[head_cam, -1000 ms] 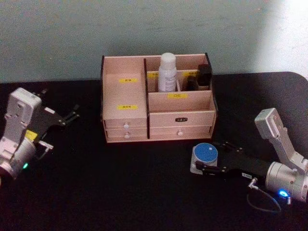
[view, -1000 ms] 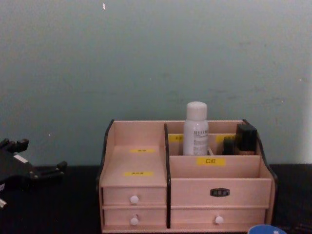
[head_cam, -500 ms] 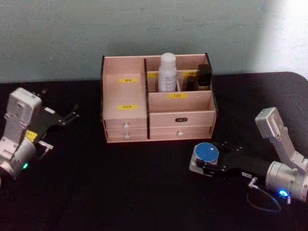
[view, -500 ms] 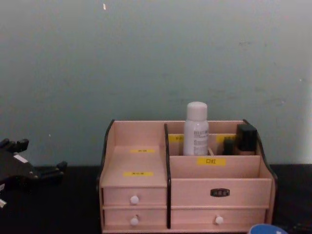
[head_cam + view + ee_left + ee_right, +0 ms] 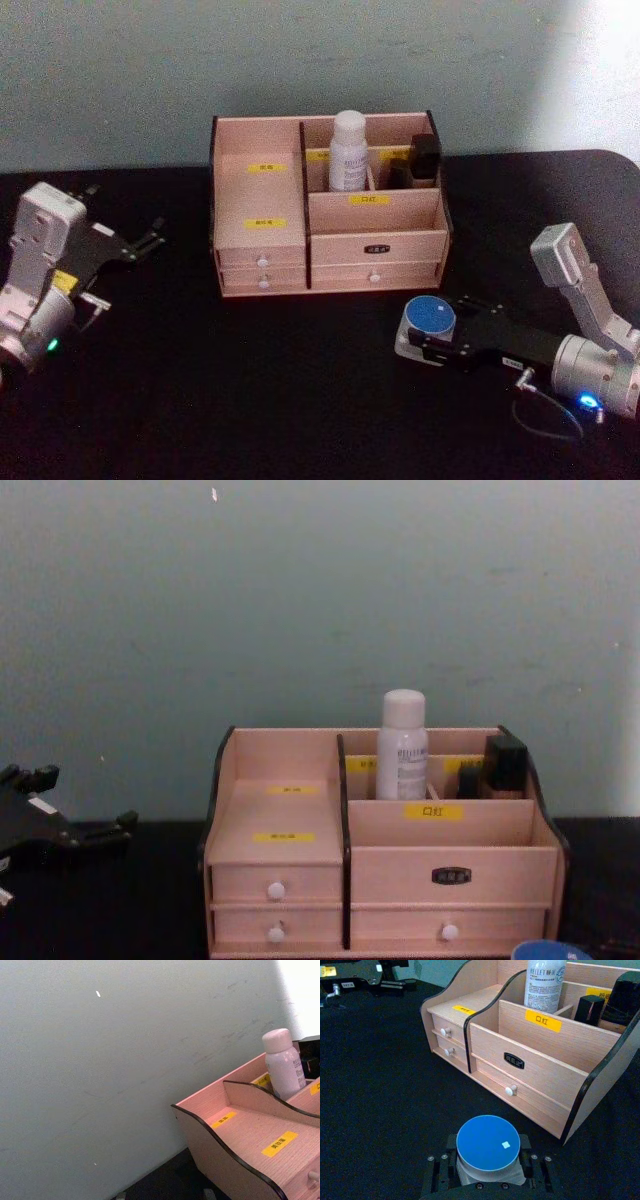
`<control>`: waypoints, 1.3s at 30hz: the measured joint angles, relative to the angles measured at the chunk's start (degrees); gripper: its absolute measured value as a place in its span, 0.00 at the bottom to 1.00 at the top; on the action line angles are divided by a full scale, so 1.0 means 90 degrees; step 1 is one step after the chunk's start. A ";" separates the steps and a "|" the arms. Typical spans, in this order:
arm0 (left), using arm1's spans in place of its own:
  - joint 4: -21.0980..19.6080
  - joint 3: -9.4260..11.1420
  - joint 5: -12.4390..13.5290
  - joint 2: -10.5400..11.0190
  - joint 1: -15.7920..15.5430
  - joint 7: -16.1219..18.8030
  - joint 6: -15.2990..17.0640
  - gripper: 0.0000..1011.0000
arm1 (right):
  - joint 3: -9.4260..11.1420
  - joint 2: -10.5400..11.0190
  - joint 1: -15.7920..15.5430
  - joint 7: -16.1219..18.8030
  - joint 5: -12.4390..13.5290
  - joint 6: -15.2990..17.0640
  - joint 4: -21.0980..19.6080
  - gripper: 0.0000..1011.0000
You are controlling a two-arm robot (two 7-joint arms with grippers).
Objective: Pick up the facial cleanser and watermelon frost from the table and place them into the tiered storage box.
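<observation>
Near right: the right gripper (image 5: 436, 330) lies low over the black table (image 5: 250, 390), pointing left. Its jaws are closed against both sides of the watermelon frost (image 5: 487, 1143), blue lid uppermost. It cannot be told whether the jar's base touches the table. The jar is just in front of the tiered storage box's (image 5: 260, 250) right drawers, apart from them.

Left, mid-depth: the left gripper (image 5: 150, 236) is held above the table, well apart from the box, jaws spread and holding nothing.

Far centre: the box stands against the wall, drawers shut. The facial cleanser (image 5: 348, 150) stands upright in a rear compartment of the right-hand section. A dark bottle with a black cap (image 5: 425, 155) stands in the rear compartment to its right.
</observation>
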 joint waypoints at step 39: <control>0.0000 0.0000 0.0000 0.0000 0.0000 0.0000 0.0000 0.99 | -0.0009 0.0027 -0.0009 0.0007 -0.0074 -0.0082 -0.0023 0.72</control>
